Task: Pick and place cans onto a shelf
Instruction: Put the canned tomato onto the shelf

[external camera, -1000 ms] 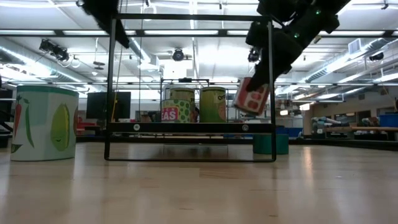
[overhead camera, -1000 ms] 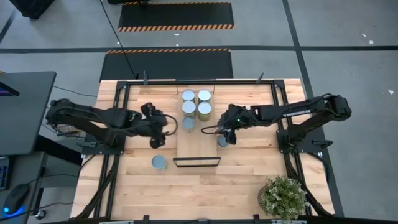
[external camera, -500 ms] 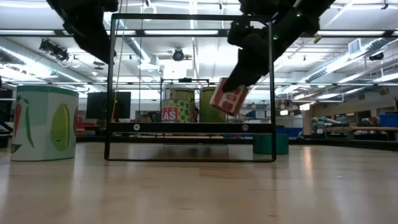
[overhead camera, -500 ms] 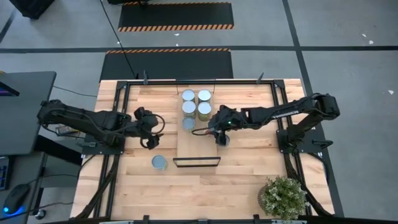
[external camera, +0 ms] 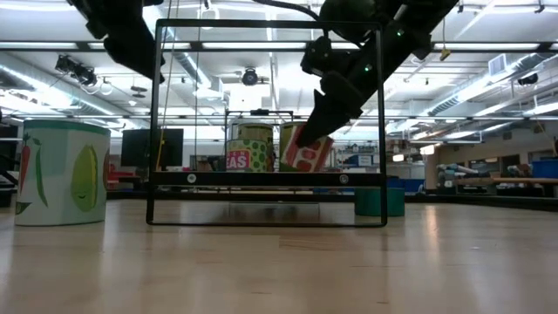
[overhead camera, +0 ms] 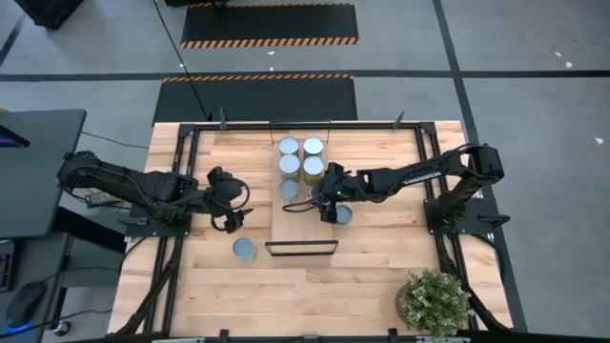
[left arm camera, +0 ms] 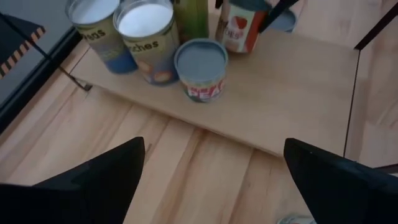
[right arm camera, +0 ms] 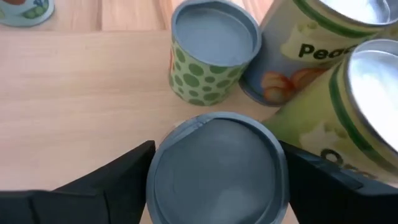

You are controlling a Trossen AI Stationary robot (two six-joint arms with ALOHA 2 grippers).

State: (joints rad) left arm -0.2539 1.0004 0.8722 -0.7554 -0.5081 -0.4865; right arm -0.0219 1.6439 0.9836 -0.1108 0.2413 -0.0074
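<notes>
The light-wood shelf (overhead camera: 300, 227) lies in the table's middle. Several cans stand on its far half: four in a block (overhead camera: 300, 157) and a green-dotted one (overhead camera: 289, 189) nearer. My right gripper (overhead camera: 331, 207) is over the shelf's right part, shut on a red-and-white can (external camera: 307, 150) that the gripper hides in the high view. My left gripper (overhead camera: 229, 219) is open and empty over the table, left of the shelf. One can (overhead camera: 244, 249) stands on the table near left, another (overhead camera: 341, 215) by the shelf's right edge. My right gripper pinches the red-and-white can between its two fingers (right arm camera: 118, 180), on opposite sides of the wall just below its grey top (right arm camera: 217, 168). The fingers slant down from above and from the table's right. The can is tilted just over the shelf board; whether its lower edge touches, I cannot tell.
An upright black metal frame (external camera: 266, 24) stands at the shelf's near short end (overhead camera: 301, 248). A potted plant (overhead camera: 434, 300) sits at the table's near right corner. Bare board lies on the shelf's near half (left arm camera: 292, 93).
My right gripper has carried the red-and-white can toward the table's left and down, from beside the shelf's right edge to low over the board; the can stays tilted. My left gripper has drawn back from the shelf toward the table's left.
</notes>
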